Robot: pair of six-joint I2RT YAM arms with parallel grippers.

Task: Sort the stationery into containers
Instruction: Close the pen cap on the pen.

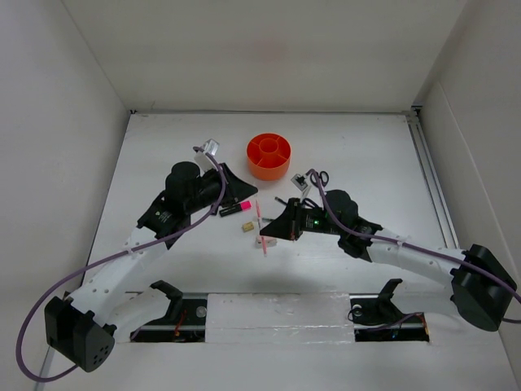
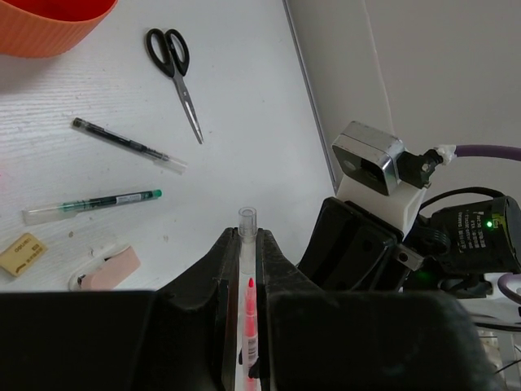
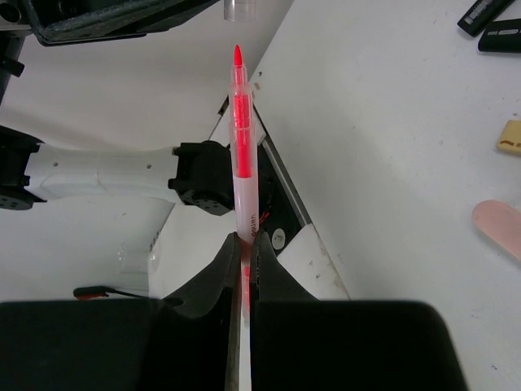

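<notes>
My left gripper is shut on a clear pen cap. My right gripper is shut on the thin pink-red pen, holding it off the table. Its red tip points at the cap, with a small gap between them. The orange organiser stands at the back. Black-handled scissors, two slim dark pens, a tan eraser and a pinkish eraser lie on the table.
A pink-capped black highlighter lies just under the left gripper. Two dark highlighters show at the top right of the right wrist view. The white walls close in left, right and back. The two grippers are close together at mid-table.
</notes>
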